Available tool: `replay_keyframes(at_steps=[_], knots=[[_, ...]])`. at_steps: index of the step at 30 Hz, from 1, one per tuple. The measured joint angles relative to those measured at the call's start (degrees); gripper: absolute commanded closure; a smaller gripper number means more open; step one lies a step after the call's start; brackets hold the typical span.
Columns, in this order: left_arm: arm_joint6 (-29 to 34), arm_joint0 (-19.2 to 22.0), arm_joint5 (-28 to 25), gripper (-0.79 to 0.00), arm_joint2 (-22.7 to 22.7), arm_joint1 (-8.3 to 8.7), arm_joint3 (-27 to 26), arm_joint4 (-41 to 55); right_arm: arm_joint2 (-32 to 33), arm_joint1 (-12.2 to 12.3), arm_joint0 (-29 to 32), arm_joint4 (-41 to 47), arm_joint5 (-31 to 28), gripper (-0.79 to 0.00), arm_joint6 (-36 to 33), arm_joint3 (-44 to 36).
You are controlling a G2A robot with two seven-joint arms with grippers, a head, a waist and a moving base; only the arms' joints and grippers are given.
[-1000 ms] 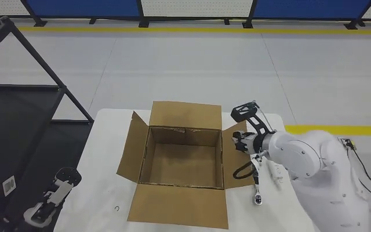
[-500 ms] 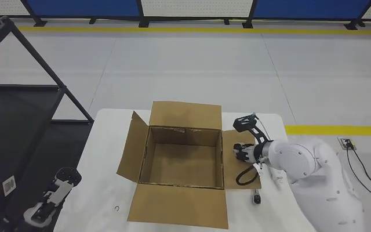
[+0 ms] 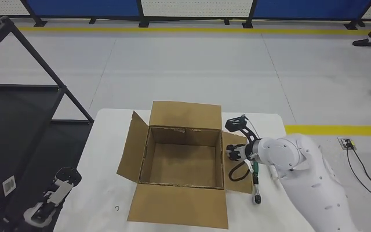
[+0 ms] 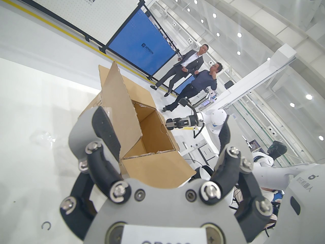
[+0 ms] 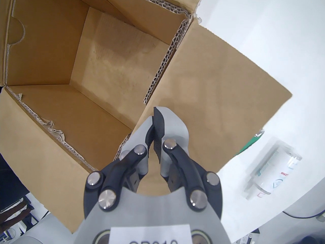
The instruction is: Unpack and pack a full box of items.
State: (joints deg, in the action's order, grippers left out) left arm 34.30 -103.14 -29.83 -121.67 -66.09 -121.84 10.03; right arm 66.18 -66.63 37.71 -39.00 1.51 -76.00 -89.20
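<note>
While worktop [image 3: 104, 174] carries box [image 3: 185, 134] centred, flaps out, inside bare, R gripper [image 5: 157, 120] has slid inward to over R flap; jaws pinched together, nothing betw. L gripper [image 4: 162, 121] low beside worktop, jaws wide, empty. Clear-packed bottle [image 5: 273, 170] lies just beside the flap. Prob. unpack done, repack next.

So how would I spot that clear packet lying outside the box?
Find the open cardboard box on the white table. Just past its outspread flap on the robot's right lies the clear packet. Unlike the brown cardboard, it is see-through, with white contents.
</note>
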Motion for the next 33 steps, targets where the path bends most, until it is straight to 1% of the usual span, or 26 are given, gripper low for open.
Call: replay_keyframes(at_steps=[13,19,22,23,25,28,29,31,33], knots=[[0.0,0.0,0.0,-0.785,0.0,0.0,0.0,0.0,-2.6,-0.4,-1.9,2.7,-2.1,0.0,2.5,3.7],[0.0,0.0,0.0,-0.785,0.0,0.0,0.0,0.0,-3.5,-0.5,-2.7,4.3,-4.0,0.0,3.6,4.8],[0.0,0.0,0.0,-0.785,0.0,0.0,0.0,0.0,-3.5,-0.4,-3.1,4.3,-3.8,0.0,3.8,4.8],[0.0,0.0,0.0,-0.785,0.0,0.0,0.0,0.0,-3.1,-0.3,-3.1,4.0,-3.5,0.0,3.8,4.5],[0.0,0.0,0.0,-0.785,0.0,0.0,0.0,0.0,-1.9,0.1,-2.4,2.9,-2.5,-0.068,3.1,2.7],[0.0,0.0,0.0,-0.785,0.0,0.0,0.0,0.0,1.1,1.0,-0.3,1.0,-0.5,-0.111,1.4,-1.4],[0.0,0.0,0.0,-0.785,0.0,0.0,0.0,0.0,2.2,1.4,0.5,0.4,0.1,-0.12,0.7,-2.9],[0.0,0.0,0.0,-0.785,0.0,0.0,0.0,0.0,5.0,2.1,2.9,-1.0,1.6,-0.105,-0.7,-6.5],[0.0,0.0,0.0,-0.785,0.0,0.0,0.0,0.0,7.8,2.8,5.6,-2.3,3.0,-0.12,-1.9,-10.2]])
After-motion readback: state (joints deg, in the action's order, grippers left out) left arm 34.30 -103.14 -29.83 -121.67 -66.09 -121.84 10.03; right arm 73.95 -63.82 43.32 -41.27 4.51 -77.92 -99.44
